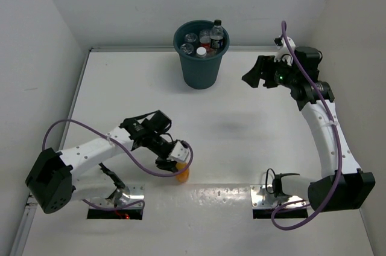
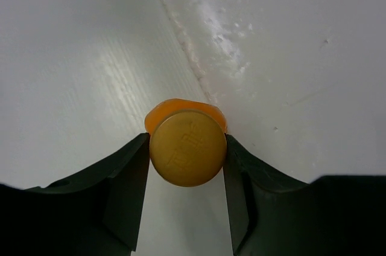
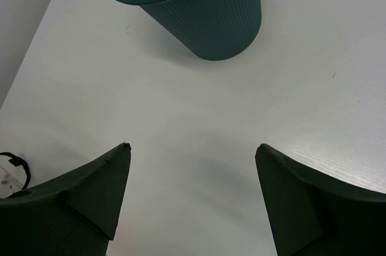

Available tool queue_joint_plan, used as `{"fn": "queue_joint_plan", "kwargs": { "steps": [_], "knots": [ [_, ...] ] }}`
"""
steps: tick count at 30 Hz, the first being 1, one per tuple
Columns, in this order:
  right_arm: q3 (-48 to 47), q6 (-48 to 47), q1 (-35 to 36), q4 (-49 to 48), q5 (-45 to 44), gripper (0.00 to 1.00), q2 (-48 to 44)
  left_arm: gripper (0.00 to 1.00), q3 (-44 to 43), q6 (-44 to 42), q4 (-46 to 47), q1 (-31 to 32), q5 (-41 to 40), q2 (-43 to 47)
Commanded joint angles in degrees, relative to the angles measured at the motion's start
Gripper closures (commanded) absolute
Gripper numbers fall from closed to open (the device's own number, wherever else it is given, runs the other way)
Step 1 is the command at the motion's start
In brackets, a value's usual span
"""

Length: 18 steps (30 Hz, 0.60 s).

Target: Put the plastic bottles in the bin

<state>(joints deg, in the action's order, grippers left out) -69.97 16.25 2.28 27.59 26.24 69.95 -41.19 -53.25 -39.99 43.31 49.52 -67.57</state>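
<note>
At the near edge of the table, our left gripper clamps the stubby orange bottle by its cap, the last one we see outside. Farther back, the right gripper hangs open and empty beside the bin, where the other bottles already sit.

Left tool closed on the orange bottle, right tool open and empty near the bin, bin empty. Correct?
No, the bin is not empty: the top external view shows several bottles inside it. The rest stands: left tool closed on the orange bottle, right tool open and empty near the bin.
</note>
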Motion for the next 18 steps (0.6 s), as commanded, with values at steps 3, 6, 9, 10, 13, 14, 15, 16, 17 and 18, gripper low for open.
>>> {"fn": "queue_joint_plan", "kwargs": {
  "steps": [3,6,9,10,13,14,15,16,17,18],
  "knots": [
    [0.19,-1.4,-0.26,-0.17,1.18,0.19,-0.17,0.87,-14.8,10.79,1.67,-4.11,5.41,0.42],
    [0.45,-2.01,-0.61,-0.08,1.18,0.19,-1.13,0.91,-27.42,23.04,5.68,-8.32,3.23,-2.9],
    [0.89,-2.19,-1.14,-0.17,1.53,0.2,-1.4,0.97,-37.72,37.71,16.81,-13.94,-2.74,-4.93],
    [1.15,-2.28,-1.23,-0.26,1.62,0.2,-1.31,0.98,-40.35,40.57,20.26,-15.43,-6.33,-4.94],
    [1.68,-2.19,-1.49,-1.05,2.15,0.2,-0.96,1.0,-44.48,47.26,31.67,-20.09,-16.86,-7.21],
    [1.94,-1.75,-1.67,-1.31,2.24,0.2,-0.87,1.0,-45.9,47.28,33.2,-20.11,-19.95,-8.36],
    [2.21,-1.57,-1.76,-1.66,2.24,0.2,-0.78,1.0,-47.74,47.28,33.92,-20.11,-22.33,-9.76],
    [2.21,-1.4,-1.76,-2.36,2.59,0.2,-0.52,1.0,-49.67,47.28,34.97,-20.8,-23.84,-13.34],
    [2.65,-1.31,-1.67,-2.37,2.85,0.2,0.0,1.0,-52.39,47.28,36.28,-21.85,-25.33,-15.03],
    [2.74,-1.14,-1.67,-2.89,3.11,0.2,0.18,1.0,-53.28,48.93,38.12,-22.56,-25.35,-16.53]
  ]
}}
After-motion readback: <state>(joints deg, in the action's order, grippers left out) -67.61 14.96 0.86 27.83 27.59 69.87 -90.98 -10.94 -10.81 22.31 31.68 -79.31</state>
